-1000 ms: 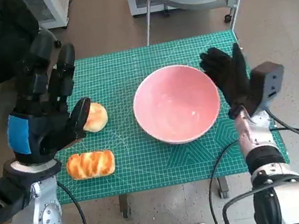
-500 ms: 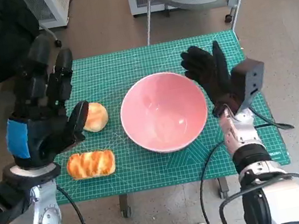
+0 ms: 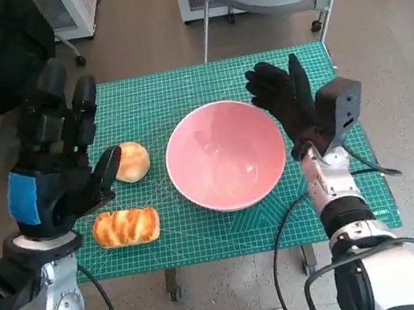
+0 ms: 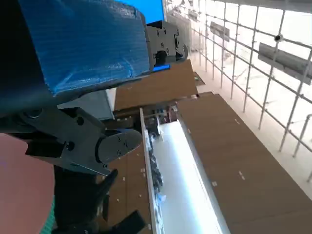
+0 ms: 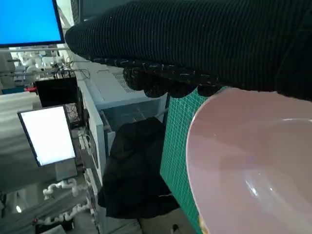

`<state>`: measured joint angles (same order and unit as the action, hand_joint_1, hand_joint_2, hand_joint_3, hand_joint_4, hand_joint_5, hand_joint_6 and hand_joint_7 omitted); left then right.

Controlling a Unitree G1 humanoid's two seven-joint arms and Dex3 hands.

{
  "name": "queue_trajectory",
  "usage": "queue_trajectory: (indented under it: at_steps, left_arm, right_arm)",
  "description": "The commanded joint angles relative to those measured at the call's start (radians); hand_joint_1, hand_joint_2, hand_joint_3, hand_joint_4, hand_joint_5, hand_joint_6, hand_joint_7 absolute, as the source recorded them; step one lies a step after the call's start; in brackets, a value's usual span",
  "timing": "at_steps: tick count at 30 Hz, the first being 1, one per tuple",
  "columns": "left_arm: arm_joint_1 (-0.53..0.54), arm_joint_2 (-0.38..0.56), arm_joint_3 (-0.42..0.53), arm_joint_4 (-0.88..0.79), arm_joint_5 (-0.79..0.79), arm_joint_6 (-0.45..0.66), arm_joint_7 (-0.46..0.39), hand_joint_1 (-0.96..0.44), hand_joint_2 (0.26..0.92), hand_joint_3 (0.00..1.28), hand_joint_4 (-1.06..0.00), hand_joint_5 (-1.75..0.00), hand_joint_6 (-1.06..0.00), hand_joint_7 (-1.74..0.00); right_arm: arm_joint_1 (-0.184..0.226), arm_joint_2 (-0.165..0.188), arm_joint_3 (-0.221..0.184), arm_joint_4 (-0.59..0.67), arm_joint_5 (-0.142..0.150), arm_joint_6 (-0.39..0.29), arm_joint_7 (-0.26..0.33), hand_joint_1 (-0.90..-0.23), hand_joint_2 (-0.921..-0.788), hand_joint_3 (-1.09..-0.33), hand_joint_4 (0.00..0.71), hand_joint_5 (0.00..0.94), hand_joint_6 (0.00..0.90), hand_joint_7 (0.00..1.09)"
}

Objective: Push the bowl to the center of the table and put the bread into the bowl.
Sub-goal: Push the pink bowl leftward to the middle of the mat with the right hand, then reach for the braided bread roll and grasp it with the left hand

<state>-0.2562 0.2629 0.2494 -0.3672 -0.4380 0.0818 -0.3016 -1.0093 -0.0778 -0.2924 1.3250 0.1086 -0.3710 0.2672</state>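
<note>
1. Pink bowl (image 3: 225, 155) sits upright on the green cutting mat (image 3: 205, 235), about mid-table, maybe slightly toward the robot's right. Empty inside.
2. Right hand (image 3: 287, 101) in the black glove is flat against the bowl's right rim, fingers extended and spread, gripping nothing. From the right wrist view the glove lies right along the rim of the bowl (image 5: 243, 161); looks like touching, a pushing pose.
3. Bread: two pieces, both left of the bowl. Round bun (image 3: 131, 161) lies near the bowl's left edge, not touching it. Long ridged loaf (image 3: 126, 226) lies nearer the robot's edge of the mat, long axis running left-right along that edge.
4. Left hand (image 3: 55, 178) hovers raised above the mat's left side, fingers spread, holding nothing. It is just beside and above the bun; the loaf lies below it, toward the robot.
5. Key relation, my read: the bread is on the left hand's side, well apart from the right hand with the bowl between, so the left hand is the one to pick.
6. Push step looks about done; bread not yet in bowl.
7. Writing: mat has a printed grid only, no readable text or brands. Left wrist view shows the taped hand, the room, and a bit of the bowl and mat.
</note>
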Motion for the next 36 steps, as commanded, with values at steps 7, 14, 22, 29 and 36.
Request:
queue_trajectory:
  at_steps: [7,14,22,29,36]
  left_arm:
    - [0.021,0.014,0.027,-0.032,-0.001,-0.014,0.009,-0.17,0.898,0.42,-0.09,-0.01,0.0,-0.36]
    - [0.017,0.021,0.027,-0.043,0.004,-0.006,0.012,-0.18,0.902,0.37,-0.09,-0.01,0.0,-0.35]
    - [0.019,0.081,0.024,-0.075,0.033,0.034,-0.001,-0.22,0.838,0.32,-0.03,0.0,0.0,-0.21]
    - [0.074,0.564,0.013,-0.302,0.381,0.281,-0.161,-0.25,0.63,0.19,0.0,0.0,-0.06,-0.05]
    - [0.076,0.628,0.01,-0.336,0.426,0.242,-0.226,-0.26,0.6,0.07,-0.02,0.0,-0.03,-0.34]
  right_arm:
    - [-0.039,-0.074,0.007,-0.034,-0.005,-0.089,0.061,-0.673,-0.921,-0.95,0.351,0.0,0.426,0.02]
    - [-0.058,-0.093,-0.012,-0.097,0.044,-0.274,0.175,-0.707,-0.921,-0.921,0.279,0.0,0.37,0.0]
    - [-0.053,-0.1,-0.028,-0.168,0.123,-0.392,0.336,-0.716,-0.921,-0.891,0.27,0.001,0.389,0.01]
    - [-0.038,-0.116,-0.014,-0.225,0.147,-0.406,0.398,-0.725,-0.921,-0.876,0.26,0.0,0.368,0.0]
    - [-0.03,-0.129,-0.005,-0.254,0.144,-0.411,0.408,-0.714,-0.921,-0.884,0.254,0.0,0.346,0.0]
